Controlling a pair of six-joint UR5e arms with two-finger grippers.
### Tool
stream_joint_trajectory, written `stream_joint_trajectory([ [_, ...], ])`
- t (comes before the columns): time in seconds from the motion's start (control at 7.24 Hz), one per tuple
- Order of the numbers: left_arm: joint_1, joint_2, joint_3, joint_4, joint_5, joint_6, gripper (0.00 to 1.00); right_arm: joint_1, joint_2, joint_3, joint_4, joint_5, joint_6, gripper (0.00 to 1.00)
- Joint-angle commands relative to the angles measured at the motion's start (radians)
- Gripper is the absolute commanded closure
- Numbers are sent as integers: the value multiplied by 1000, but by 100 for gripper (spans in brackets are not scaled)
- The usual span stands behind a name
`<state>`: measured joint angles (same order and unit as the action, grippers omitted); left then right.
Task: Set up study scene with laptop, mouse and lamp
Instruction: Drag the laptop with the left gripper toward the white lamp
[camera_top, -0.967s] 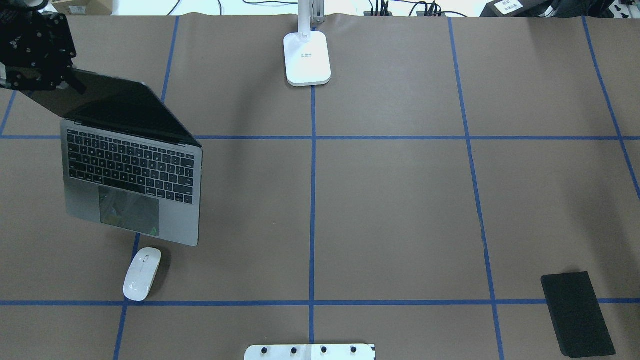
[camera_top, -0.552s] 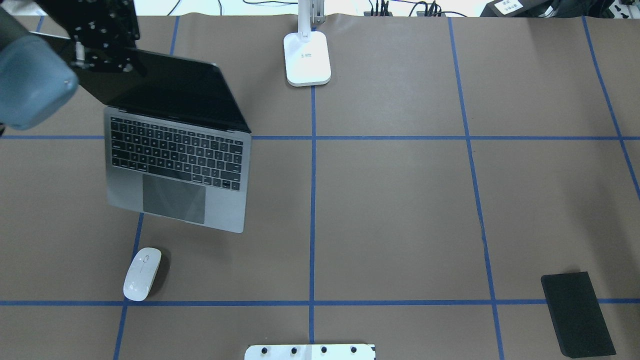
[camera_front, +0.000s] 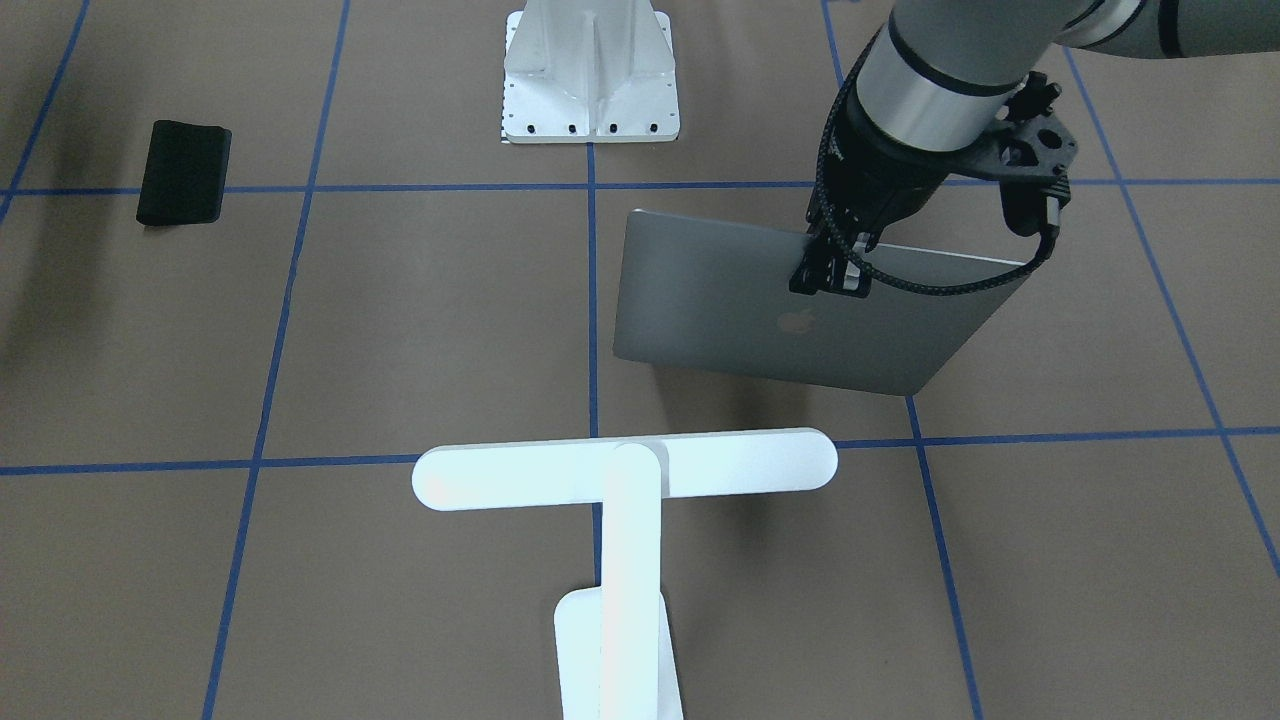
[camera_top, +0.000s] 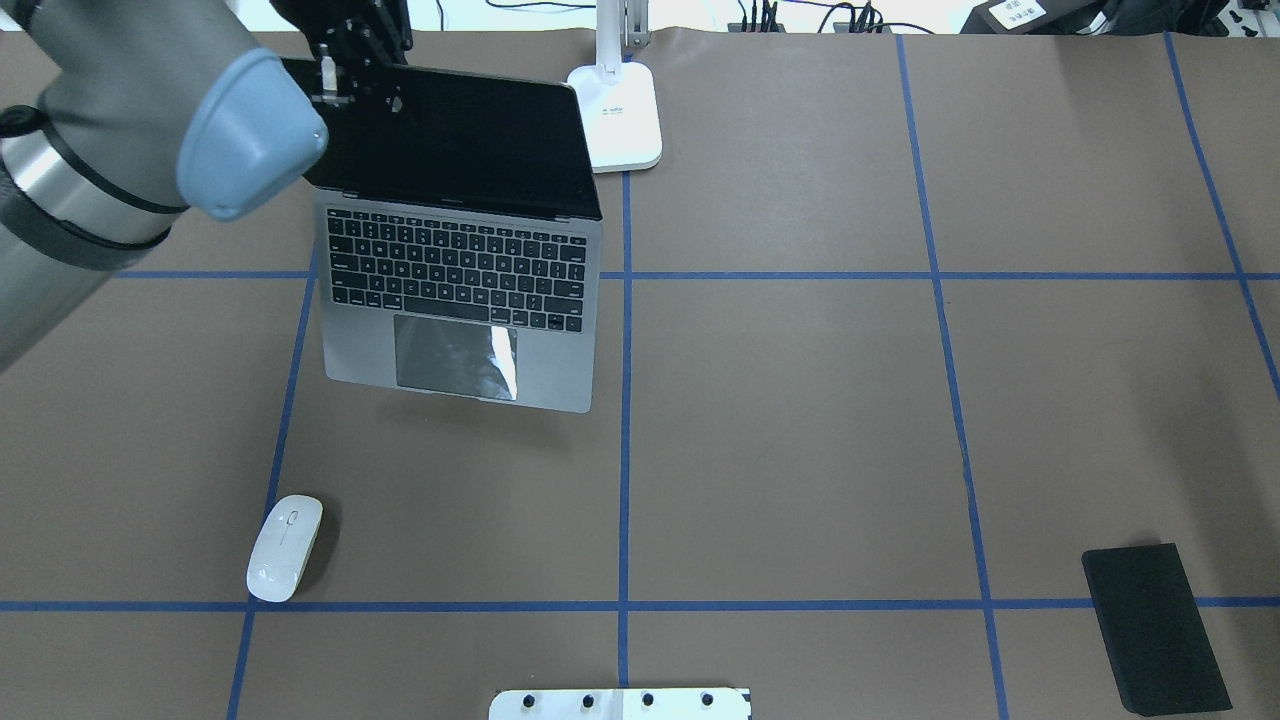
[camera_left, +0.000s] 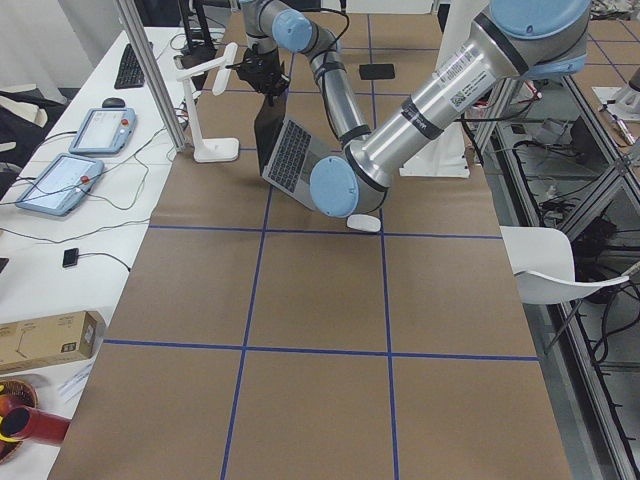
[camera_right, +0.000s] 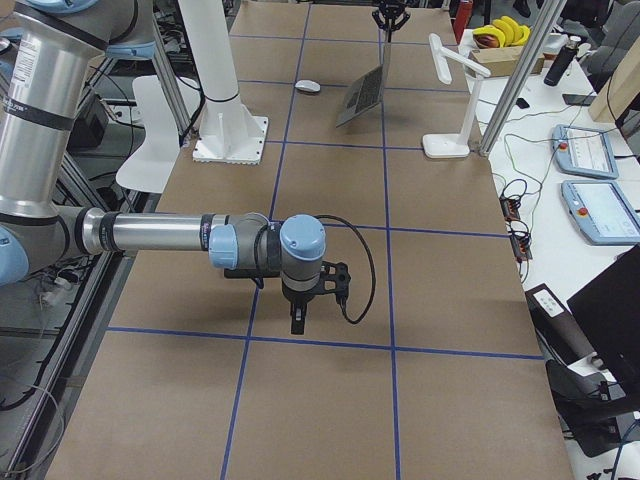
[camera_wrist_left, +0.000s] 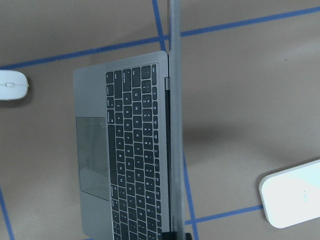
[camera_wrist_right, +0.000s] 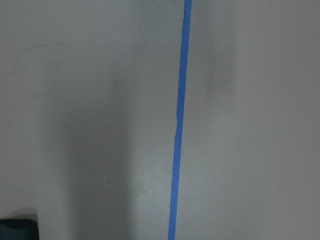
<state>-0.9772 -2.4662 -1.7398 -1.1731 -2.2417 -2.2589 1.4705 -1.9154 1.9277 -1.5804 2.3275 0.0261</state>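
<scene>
Table (camera_top: 800, 420), far-left: left gripper (camera_front: 830, 275) clamps the lid of the open laptop (camera_top: 460, 270), screen corner crowding the lamp (camera_top: 615, 110); room rightward; mouse (camera_top: 285, 547) toward the robot-side edge, pad (camera_top: 1155, 628) by its right corner; right gripper (camera_right: 298, 322), can't tell its grip

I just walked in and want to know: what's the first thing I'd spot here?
The big grey laptop, open, held by its screen's top edge in the left gripper, left of the table's middle in the overhead view. Just beyond it stands the white lamp, and a small white mouse lies nearer the robot.
</scene>
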Motion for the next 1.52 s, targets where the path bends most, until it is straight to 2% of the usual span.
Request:
stream_joint_trajectory([
  [0.0, 64, -42, 99, -118, 86, -117, 100, 1, -13, 5, 0, 3, 0, 0],
  [0.28, 126, -46, 158, -181, 166, -189, 100, 1, -13, 7, 0, 3, 0, 0],
  [0.55, 149, -43, 215, -220, 206, -220, 100, 1, -11, 8, 0, 3, 0, 0],
  [1.1, 150, -36, 366, -440, 226, -222, 100, 2, -14, 8, 0, 3, 0, 0],
  [1.38, 150, -40, 399, -493, 250, -254, 100, 2, -19, 8, 0, 3, 0, 0],
])
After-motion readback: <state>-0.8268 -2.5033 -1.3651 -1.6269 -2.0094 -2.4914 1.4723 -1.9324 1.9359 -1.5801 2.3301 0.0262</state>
